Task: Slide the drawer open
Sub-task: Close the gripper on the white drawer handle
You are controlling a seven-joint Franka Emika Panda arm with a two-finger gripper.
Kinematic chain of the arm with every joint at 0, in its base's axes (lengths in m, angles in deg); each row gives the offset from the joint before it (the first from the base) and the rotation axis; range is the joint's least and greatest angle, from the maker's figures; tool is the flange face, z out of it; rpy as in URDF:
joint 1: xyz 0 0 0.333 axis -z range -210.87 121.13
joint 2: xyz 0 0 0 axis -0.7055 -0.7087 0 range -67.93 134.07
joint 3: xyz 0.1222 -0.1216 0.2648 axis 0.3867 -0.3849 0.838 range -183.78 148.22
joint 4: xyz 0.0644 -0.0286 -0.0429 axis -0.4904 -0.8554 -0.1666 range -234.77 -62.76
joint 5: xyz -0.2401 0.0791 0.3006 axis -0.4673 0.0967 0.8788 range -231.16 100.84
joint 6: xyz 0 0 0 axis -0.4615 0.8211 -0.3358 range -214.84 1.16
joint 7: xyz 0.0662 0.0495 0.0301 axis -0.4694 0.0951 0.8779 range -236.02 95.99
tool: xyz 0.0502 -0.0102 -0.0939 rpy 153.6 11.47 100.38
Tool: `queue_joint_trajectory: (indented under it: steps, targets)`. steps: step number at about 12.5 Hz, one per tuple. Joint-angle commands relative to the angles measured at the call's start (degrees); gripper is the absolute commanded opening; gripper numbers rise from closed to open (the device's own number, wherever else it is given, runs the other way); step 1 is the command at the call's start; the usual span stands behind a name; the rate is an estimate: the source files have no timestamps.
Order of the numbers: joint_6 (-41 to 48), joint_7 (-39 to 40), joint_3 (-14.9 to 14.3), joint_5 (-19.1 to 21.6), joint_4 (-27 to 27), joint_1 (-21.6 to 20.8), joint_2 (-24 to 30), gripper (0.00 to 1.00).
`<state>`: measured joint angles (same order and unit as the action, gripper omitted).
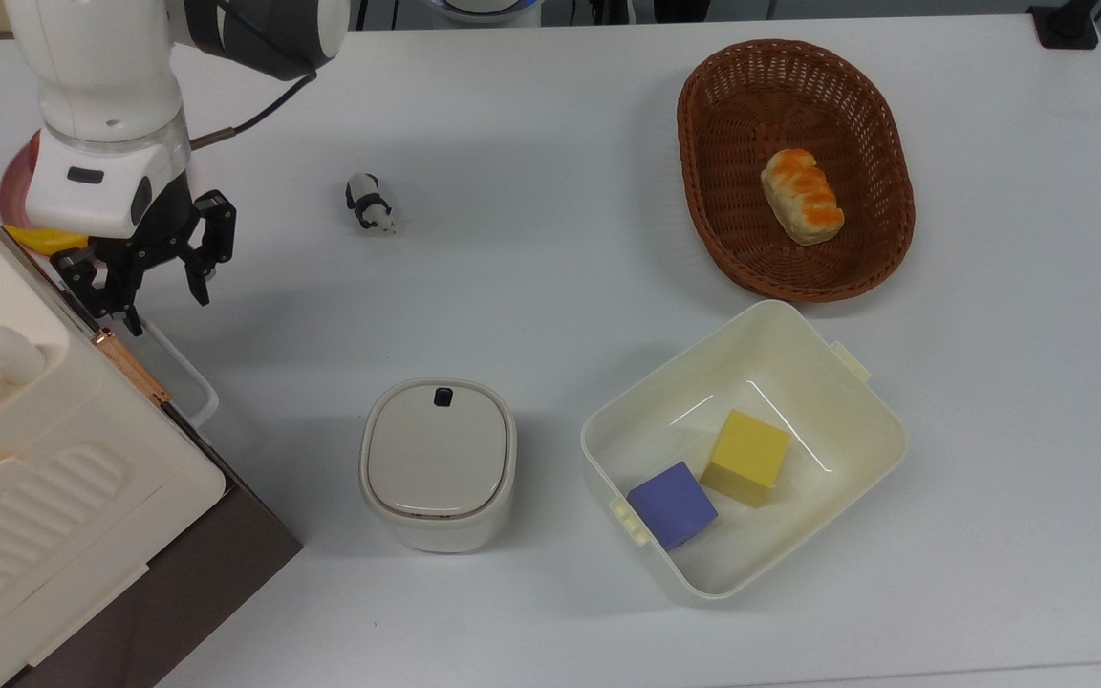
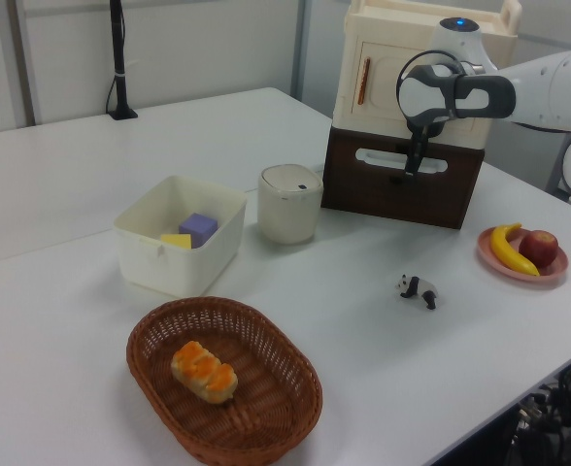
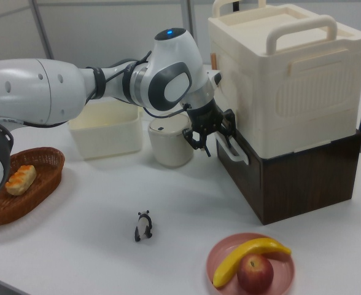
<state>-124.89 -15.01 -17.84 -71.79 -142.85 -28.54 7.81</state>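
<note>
The drawer [image 2: 402,191] has a dark brown front panel [image 3: 249,178] and sits under a ribbed cream case, its front flush with the unit. Its white loop handle [image 1: 185,382] sticks out towards the table. My gripper [image 1: 163,291] is open and hangs at about the middle of that handle. One finger is close to the case edge, the other is over the table. In the right view the gripper [image 3: 211,136] stands right at the handle [image 3: 232,149]; I cannot tell whether it touches. In the left view the gripper [image 2: 411,167] overlaps the handle [image 2: 378,156].
The ribbed cream case [image 1: 25,497] tops the drawer unit. A lidded cream pot [image 1: 438,463] stands close by. Further off are a cream bin [image 1: 847,382] with two blocks, a wicker basket [image 1: 703,191] with bread, a panda toy [image 1: 371,203] and a pink fruit plate [image 3: 279,276].
</note>
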Motion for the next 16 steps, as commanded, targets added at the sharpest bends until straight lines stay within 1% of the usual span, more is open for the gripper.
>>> queue_joint_trajectory:
  steps: [1, 4, 6, 7, 8, 10, 11, 13, 14, 16]
  targets:
    - [-0.46, 0.98, -0.73, 1.19, 1.03, -0.42, -0.67, 0.52]
    - [-0.46, 1.07, -0.73, 1.19, 1.03, -0.34, -0.67, 0.50]
    - [-0.46, 1.77, -0.73, 1.19, 1.03, -0.34, -0.76, 0.42]
    - [-0.46, 1.77, -0.73, 1.19, 1.03, -0.34, -0.67, 0.42]
    - [-0.46, 1.86, -0.82, 1.19, 1.03, -0.25, -0.76, 0.37]
    - [-0.46, 1.86, -0.82, 1.19, 1.03, -0.25, -0.76, 0.23]
    - [-0.46, 2.12, -0.73, 1.19, 1.03, -0.25, -0.67, 0.14]
    - [-0.46, 3.88, -0.73, 1.19, 1.03, -0.16, -0.76, 0.02]
    - [-0.46, 4.23, -0.82, 1.19, 1.03, -0.16, -0.76, 0.00]
    - [-0.46, 4.24, -0.82, 1.19, 1.03, -0.16, -0.67, 0.00]
